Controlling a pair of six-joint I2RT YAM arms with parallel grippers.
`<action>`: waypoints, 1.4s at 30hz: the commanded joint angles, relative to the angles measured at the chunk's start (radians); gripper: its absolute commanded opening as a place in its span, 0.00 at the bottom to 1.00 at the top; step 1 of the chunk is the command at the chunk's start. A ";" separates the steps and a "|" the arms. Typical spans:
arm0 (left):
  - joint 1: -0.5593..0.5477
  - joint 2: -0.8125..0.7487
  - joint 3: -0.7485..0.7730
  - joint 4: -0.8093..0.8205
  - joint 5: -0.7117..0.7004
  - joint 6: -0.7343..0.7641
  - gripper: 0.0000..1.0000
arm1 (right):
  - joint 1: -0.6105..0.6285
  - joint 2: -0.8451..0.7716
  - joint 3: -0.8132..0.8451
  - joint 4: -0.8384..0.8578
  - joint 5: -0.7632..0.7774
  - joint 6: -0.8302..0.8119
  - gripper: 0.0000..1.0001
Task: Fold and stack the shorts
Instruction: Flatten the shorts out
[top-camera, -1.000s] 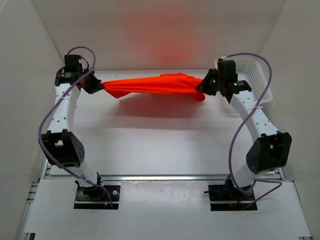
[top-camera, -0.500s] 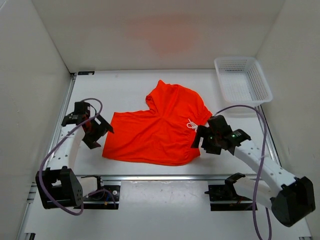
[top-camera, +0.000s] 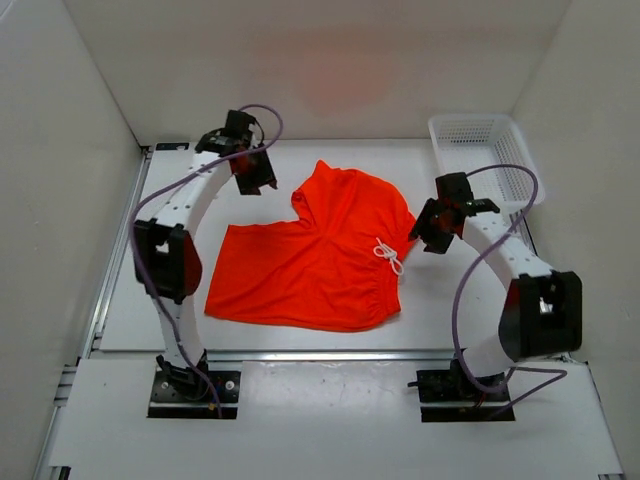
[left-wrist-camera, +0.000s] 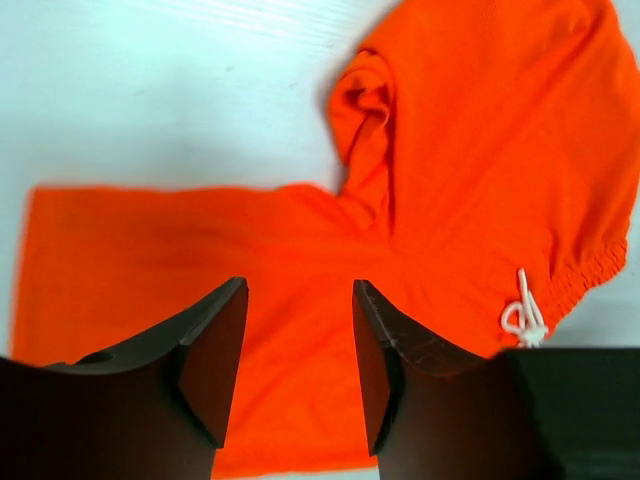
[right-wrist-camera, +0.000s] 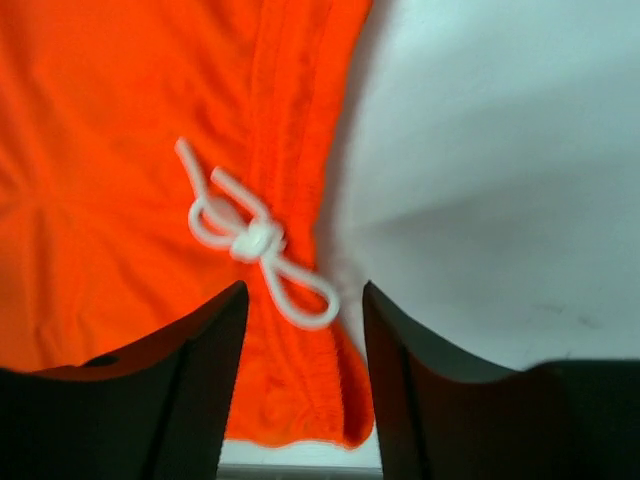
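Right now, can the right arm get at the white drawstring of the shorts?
Probably yes. The right pincer is open, close beside the drawstring at the waistband of the shorts, and nothing lies between them.

1 pr shorts (top-camera: 310, 275), 1 white drawstring (top-camera: 388, 257), 1 mesh basket (top-camera: 478, 118), 2 arms (top-camera: 188, 200), 2 grippers: left gripper (top-camera: 254, 178), right gripper (top-camera: 430, 228)

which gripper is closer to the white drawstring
The right gripper: it hovers open beside the drawstring on the shorts; the left gripper hangs by the far leg.
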 joint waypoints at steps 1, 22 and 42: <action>-0.047 0.183 0.164 -0.089 0.007 0.048 0.59 | -0.056 0.130 0.091 0.049 -0.019 -0.010 0.57; -0.068 0.693 0.659 -0.103 0.131 0.060 0.43 | -0.019 0.662 0.483 -0.002 0.194 -0.070 0.55; -0.031 0.607 0.562 -0.030 0.159 0.051 0.43 | -0.010 0.630 0.483 -0.002 0.174 -0.098 0.27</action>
